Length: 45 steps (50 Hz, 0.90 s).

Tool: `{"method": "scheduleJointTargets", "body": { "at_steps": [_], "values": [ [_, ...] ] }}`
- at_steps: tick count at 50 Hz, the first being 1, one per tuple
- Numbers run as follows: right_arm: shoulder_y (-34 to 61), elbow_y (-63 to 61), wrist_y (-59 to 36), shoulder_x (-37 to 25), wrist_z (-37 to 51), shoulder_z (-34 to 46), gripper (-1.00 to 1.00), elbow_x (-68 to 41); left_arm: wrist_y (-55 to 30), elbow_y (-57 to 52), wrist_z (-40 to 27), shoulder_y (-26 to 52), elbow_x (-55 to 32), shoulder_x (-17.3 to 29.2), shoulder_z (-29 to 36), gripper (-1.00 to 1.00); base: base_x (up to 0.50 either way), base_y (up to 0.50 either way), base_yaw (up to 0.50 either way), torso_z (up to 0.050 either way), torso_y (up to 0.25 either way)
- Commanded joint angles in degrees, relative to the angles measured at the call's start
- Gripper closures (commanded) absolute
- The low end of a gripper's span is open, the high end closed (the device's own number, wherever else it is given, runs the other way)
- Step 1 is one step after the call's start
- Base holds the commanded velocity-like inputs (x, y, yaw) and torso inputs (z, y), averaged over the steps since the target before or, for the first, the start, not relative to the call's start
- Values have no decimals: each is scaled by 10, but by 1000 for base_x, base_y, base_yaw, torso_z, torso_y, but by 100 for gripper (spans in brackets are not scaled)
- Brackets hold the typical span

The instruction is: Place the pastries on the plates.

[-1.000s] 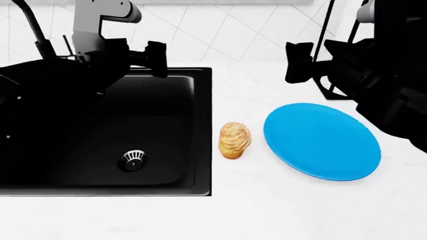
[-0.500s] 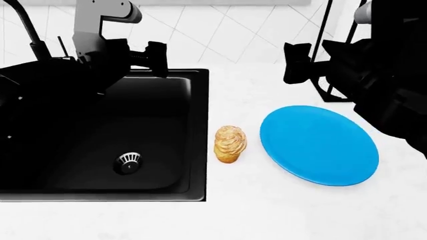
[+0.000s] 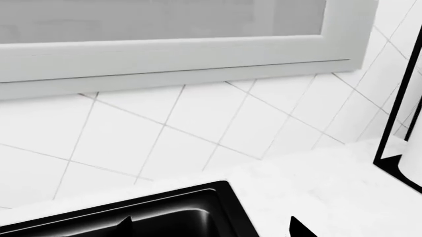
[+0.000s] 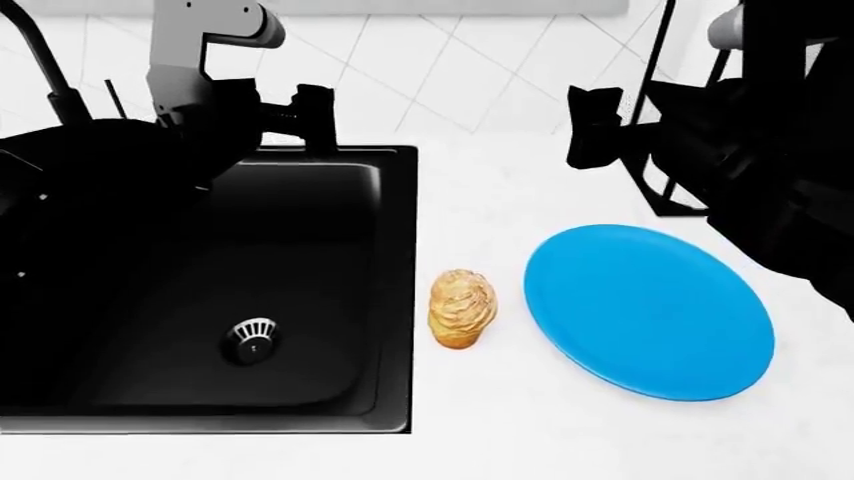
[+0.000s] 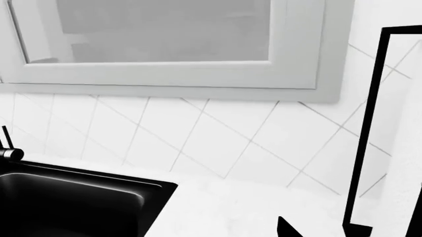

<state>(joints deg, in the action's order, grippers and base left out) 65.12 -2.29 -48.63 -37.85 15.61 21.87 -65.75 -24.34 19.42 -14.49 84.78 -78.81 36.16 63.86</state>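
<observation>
The tall flaky pastry (image 4: pixel 462 308) stands on the white counter between the sink and the solid blue plate (image 4: pixel 650 312), a small gap from the plate's rim. The round cookie-like pastry and the blue-rimmed white plate are out of view. My left gripper (image 4: pixel 314 115) hangs high over the sink's back edge; in the left wrist view its fingertips (image 3: pixel 300 229) are wide apart and empty. My right gripper (image 4: pixel 594 125) hangs over the counter behind the plate. Only one of its fingertips (image 5: pixel 287 230) shows in the right wrist view, far off centre, with nothing held.
A black sink (image 4: pixel 387 300) with a drain (image 4: pixel 252 339) fills the left; its faucet (image 4: pixel 40 60) rises at the back left. A black wire rack (image 4: pixel 663 190) stands at the back right, against the tiled wall (image 4: pixel 441 70). It also shows in the right wrist view (image 5: pixel 366 148).
The view has shifted: pastry, plate and sink now sit slightly lower in the head view. Both grippers keep nearly the same place and stay open. Nothing was grasped.
</observation>
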Motion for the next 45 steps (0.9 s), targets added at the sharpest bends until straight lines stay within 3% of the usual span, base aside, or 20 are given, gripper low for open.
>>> {"method": "scheduleJointTargets", "body": {
  "at_steps": [1, 26, 38, 45],
  "values": [
    [-1, 1, 3, 0, -1, 1, -100, 1, -1, 1, 1, 1, 2, -1, -1, -100, 145, 0, 0, 0, 0],
    [-3, 0, -12, -2, 4, -1, -100, -20, 0, 7, 2, -1, 5, -6, -2, -100, 29, 0, 0, 0, 0],
    [23, -11, -93, -1, -30, 16, -100, -103, -2, 13, 5, 1, 8, -10, -1, -100, 0, 0, 0, 0, 0],
    [47, -15, -146, 2, 0, 19, -100, -161, 0, 13, 6, -3, 8, -5, -2, -100, 0, 0, 0, 0, 0]
  ]
}}
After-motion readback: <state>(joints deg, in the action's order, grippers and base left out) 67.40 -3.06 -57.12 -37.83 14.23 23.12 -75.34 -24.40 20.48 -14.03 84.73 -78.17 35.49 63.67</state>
